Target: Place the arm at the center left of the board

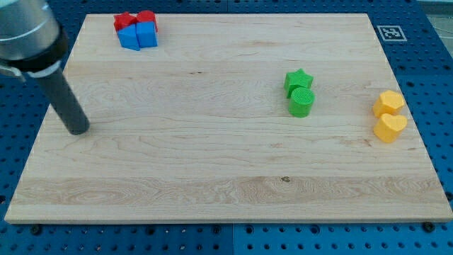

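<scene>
At the view's left edge, mid-height on the wooden board (212, 177), my tip (76, 130) rests on bare wood, well apart from every block; the rod carries no fingers; red blocks (134, 20) touch blue blocks (139, 36) top left; green star (298, 80) touches green cylinder (301, 103); two yellow blocks (388, 115) sit far right

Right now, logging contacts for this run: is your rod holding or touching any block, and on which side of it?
Nothing is held. My tip rests on the bare board at its centre left, apart from every block.
</scene>
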`<state>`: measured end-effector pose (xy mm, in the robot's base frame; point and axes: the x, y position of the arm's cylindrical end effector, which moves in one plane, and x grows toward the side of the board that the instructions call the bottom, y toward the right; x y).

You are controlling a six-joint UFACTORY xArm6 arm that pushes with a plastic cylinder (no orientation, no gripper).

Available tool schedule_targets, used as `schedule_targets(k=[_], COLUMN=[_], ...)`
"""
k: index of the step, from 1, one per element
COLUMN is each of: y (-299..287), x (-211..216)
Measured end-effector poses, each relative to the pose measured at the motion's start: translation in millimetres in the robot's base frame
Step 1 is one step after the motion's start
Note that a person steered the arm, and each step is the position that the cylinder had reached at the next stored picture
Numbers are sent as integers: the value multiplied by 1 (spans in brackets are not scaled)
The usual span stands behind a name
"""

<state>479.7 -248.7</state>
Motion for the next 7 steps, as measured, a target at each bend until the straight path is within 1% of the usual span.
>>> schedule_targets(k=[2, 4, 5, 6, 7], y=[-48, -56, -56, -56, -56], x=[-10, -10, -21, -45, -47])
